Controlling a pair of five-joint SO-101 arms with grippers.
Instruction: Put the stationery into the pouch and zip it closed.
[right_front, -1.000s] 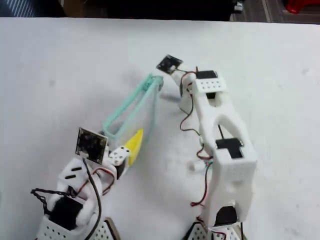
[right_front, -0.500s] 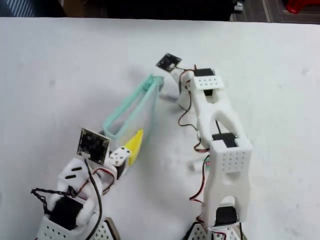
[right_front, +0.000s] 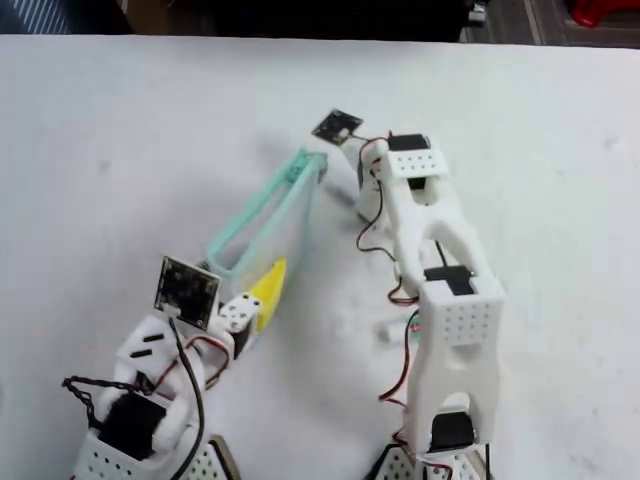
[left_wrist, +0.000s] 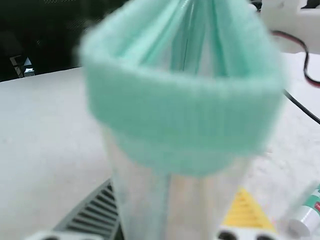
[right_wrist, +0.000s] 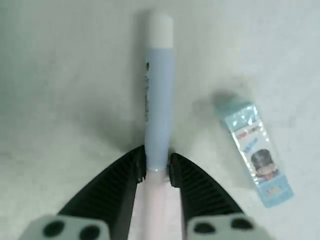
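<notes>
- Right arm (right_front: 440, 300) has flexed slightly; right gripper (right_wrist: 156, 162) jaws clamp the pen (right_wrist: 159, 100).
- Left gripper (right_front: 245, 310) apparently pinches the pouch (right_front: 275, 225).
- Loading step: pen next needs lifting into it.

the table (right_front: 110, 130) is free left of the pouch (right_front: 275, 225) and right of the right arm (right_front: 455, 320). between pouch and right arm the gap is narrow. the left arm (right_front: 150, 370) blocks the pouch's near end. the eraser (right_wrist: 254, 152) lies near the pen (right_wrist: 159, 90), not touching.

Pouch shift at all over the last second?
No. In the high view the pouch lies where it did: its far teal corner is at the same spot on the table, just as far from the table's far edge.
</notes>
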